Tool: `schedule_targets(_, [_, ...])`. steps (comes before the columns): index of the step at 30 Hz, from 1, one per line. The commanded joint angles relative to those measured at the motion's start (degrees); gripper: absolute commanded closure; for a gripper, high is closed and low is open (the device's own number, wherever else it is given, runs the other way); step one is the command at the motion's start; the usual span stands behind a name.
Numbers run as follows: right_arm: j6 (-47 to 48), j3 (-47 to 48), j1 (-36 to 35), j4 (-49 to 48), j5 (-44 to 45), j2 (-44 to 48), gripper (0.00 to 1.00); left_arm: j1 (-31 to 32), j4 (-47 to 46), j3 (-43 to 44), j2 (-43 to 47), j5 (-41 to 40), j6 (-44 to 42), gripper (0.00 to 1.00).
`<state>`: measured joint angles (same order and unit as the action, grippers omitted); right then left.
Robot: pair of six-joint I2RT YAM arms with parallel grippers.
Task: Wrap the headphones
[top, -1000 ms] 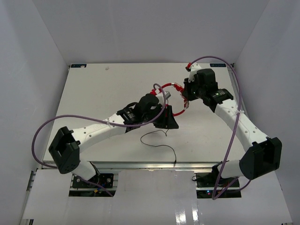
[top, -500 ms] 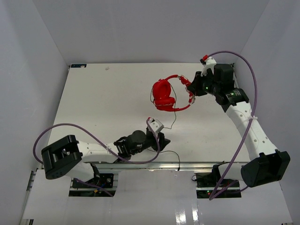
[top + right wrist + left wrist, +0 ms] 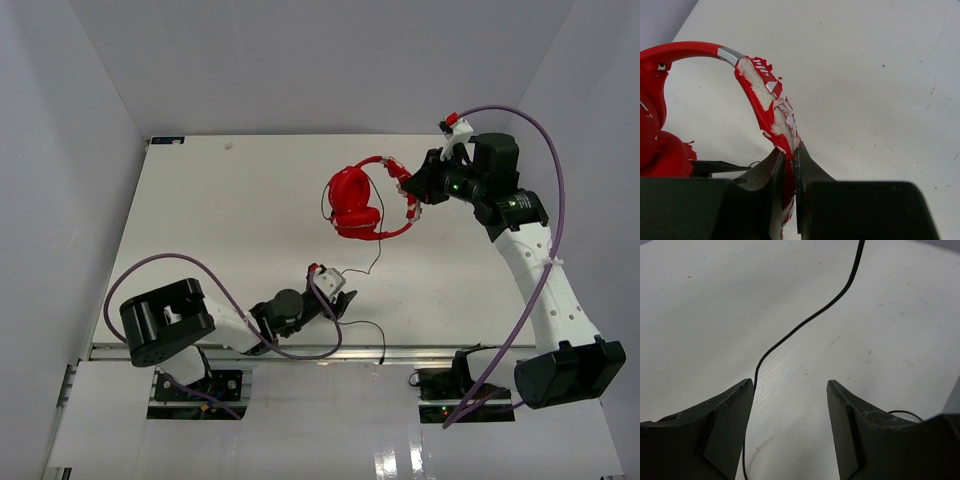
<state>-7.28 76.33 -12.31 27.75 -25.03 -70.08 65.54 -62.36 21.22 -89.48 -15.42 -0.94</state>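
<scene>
The red headphones [image 3: 354,204] hang above the table [image 3: 220,220], held by their peeling headband [image 3: 765,90]. My right gripper [image 3: 790,156] is shut on that headband, and in the top view it [image 3: 414,192] sits at the band's right end. The thin dark cable [image 3: 377,258] drops from the earcups to the table and trails toward the front edge. My left gripper [image 3: 790,386] is open low over the table near the front edge [image 3: 340,302]. The cable [image 3: 805,322] lies on the table and runs in between the jaws along the left finger's [image 3: 725,425] inner edge, ungripped.
The cable's loose end [image 3: 382,350] lies by the table's front rail. Purple robot cables [image 3: 548,200] loop off both arms. White walls close in the left, right and back sides.
My left arm came down toward the table and its jaws widened. My right gripper carried the headphones up and a little to the right.
</scene>
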Motion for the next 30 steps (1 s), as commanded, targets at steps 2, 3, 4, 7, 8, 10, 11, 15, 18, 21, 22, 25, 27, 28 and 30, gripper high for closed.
schedule_targets(2, [1.91,3.03,1.13,-1.98,-13.22,3.51,0.92,-0.91,-2.77,-0.04,-5.02,-0.23,-10.12,0.28])
schedule_targets(3, [2.28,2.79,1.35,-2.08,-14.23,3.79,0.92,-1.72,-3.87,-0.37,-5.83,1.0,-9.84,0.3])
schedule_targets(4, [2.7,2.51,1.59,-2.17,-15.21,4.07,0.92,-2.6,-5.12,-0.73,-6.67,2.39,-9.52,0.31])
schedule_targets(7, [2.56,2.5,2.13,-2.08,-17.17,4.07,0.92,-4.71,-5.6,0.02,-8.66,3.63,-8.11,0.47])
schedule_targets(8, [2.45,2.5,2.33,-2.08,-17.72,4.05,0.92,-5.13,-6.01,0.11,-9.34,3.62,-7.61,0.55])
schedule_targets(10, [2.44,2.44,2.61,-2.08,-18.21,3.92,0.92,-5.75,-8.0,-0.16,-10.65,3.96,-7.13,0.65])
schedule_targets(11, [2.39,2.21,2.7,-2.08,-18.55,3.85,0.92,-6.01,-8.49,-0.16,-11.04,4.53,-6.9,0.69])
schedule_targets(15, [2.16,1.57,2.82,-2.33,-19.28,3.72,0.92,-6.88,-10.59,0.24,-12.78,7.24,-5.43,0.65])
schedule_targets(18, [2.23,1.45,2.91,-2.16,-19.28,3.91,0.92,-7.01,-14.13,-0.15,-13.83,10.93,-3.99,0.4])
schedule_targets(21, [2.26,1.21,2.91,-2.08,-19.36,4.07,0.92,-7.01,-15.97,-0.8,-14.41,15.98,-3.3,0.36])
schedule_targets(22, [2.39,1.12,2.91,-2.08,-19.42,4.07,0.92,-7.01,-15.85,-0.77,-14.41,18.18,-3.28,0.36])
schedule_targets(25, [2.16,0.92,2.91,-2.37,-20.23,3.9,0.92,-7.04,-12.45,1.52,-14.86,19.03,-4.51,0.38])
schedule_targets(27, [1.95,0.92,2.86,-2.52,-21.16,4.0,0.92,-7.63,-10.27,3.73,-16.17,18.65,-5.26,0.49])
schedule_targets(28, [1.96,0.96,2.86,-2.33,-21.41,4.19,0.92,-8.04,-9.98,4.64,-16.88,18.79,-5.22,0.6])
schedule_targets(30, [2.32,1.2,2.91,-1.64,-21.47,4.59,0.92,-8.74,-10.73,5.57,-18.11,19.1,-4.3,0.76])
